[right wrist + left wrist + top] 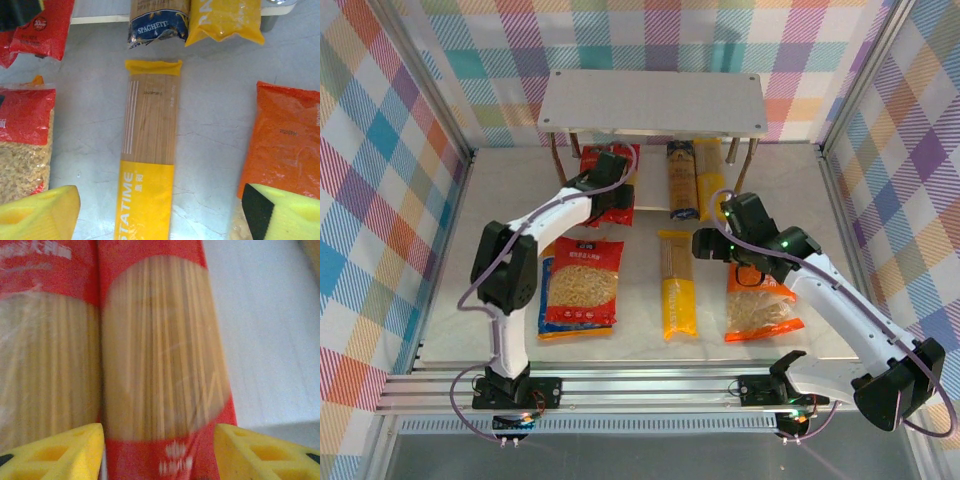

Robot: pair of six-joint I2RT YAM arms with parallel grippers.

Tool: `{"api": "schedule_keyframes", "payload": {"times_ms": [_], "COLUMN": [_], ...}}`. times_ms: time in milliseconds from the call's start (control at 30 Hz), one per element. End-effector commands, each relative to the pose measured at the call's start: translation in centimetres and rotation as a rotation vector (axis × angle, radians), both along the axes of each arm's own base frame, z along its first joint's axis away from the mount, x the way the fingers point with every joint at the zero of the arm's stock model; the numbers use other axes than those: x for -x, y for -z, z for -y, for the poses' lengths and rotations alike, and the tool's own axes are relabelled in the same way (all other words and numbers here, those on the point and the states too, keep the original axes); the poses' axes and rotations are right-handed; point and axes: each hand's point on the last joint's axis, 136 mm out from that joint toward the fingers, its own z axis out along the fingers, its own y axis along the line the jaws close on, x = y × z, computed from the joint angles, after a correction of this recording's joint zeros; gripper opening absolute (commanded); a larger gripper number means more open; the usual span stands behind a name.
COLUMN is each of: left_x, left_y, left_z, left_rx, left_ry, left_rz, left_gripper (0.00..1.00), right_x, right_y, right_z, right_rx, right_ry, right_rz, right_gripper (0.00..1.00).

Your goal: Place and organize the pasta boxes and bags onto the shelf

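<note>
The shelf (653,100) is pale grey, the walls (380,200) pastel plaid, one bag (282,140) orange, one spaghetti pack (149,150) yellow.

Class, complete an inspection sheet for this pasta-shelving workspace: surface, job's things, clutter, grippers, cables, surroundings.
Surface: pale, marbled table.
Job's things: red packs, dark blue pack and yellow packet lie on the lower board of the shelf; red bag, long yellow pack and orange bag lie on the table.
Clutter: nothing seen.
Grippers: left gripper open, straddling one red pack; right gripper open above the long yellow pack.
Cables: purple cable runs along each arm.
Surroundings: checked walls, metal frame.
</note>
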Motion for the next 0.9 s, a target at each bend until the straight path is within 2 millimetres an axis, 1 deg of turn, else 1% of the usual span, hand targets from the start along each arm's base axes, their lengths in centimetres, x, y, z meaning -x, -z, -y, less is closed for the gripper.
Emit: {"api": "schedule_keyframes", "payload": {"times_ms": [0,100,167,233,300,400,433,500,533,633,700,767,867], "left_x": [3.0,8.0,11.3,14.4,16.7,19.3,20.0,20.7,21.0,21.1,21.1,21.1,21.2], "left_y": [-6.7,-8.0,-8.3,-7.8,-6.8,-5.0,-4.6,-4.9,-5.2,-6.2,-6.3,-6.1,-5.3], "left_z": [2.2,2.8,3.0,2.8,2.2,0.1,-0.7,-2.1,-2.8,-4.1,-4.3,-4.1,-3.5], "left_rx": [0.112,0.159,0.193,0.218,0.215,0.186,0.179,0.172,0.161,0.139,0.132,0.137,0.161], "left_ry": [0.064,0.097,0.118,0.128,0.122,0.080,0.066,0.045,0.030,0.008,0.006,0.011,0.028], "left_rz": [0.161,0.186,0.195,0.181,0.157,0.111,0.099,0.109,0.120,0.162,0.164,0.149,0.112], "left_gripper": [0.59,0.59,0.59,0.59,0.58,0.58,0.58,0.59,0.61,0.66,0.71,0.73,0.77], "right_x": [0.7,1.7,2.6,3.5,4.4,5.7,6.0,6.5,6.6,6.5,6.3,6.2,5.9], "right_y": [1.7,3.3,4.6,6.0,7.2,9.0,9.7,10.8,11.3,12.8,13.6,14.4,15.4], "right_z": [-0.2,-0.7,-1.0,-1.2,-1.5,-2.4,-2.6,-3.0,-3.3,-4.2,-5.0,-5.7,-5.9], "right_rx": [0.042,0.066,0.080,0.091,0.090,0.092,0.108,0.129,0.135,0.156,0.164,0.161,0.180], "right_ry": [-0.011,-0.021,-0.027,-0.023,-0.024,-0.043,-0.044,-0.036,-0.034,-0.025,-0.035,-0.037,-0.012], "right_rz": [-0.045,-0.085,-0.116,-0.147,-0.176,-0.224,-0.238,-0.261,-0.269,-0.291,-0.303,-0.318,-0.337], "right_gripper": [0.86,0.86,0.86,0.87,0.86,0.86,0.86,0.86,0.87,0.88,0.88,0.89,0.90]}}
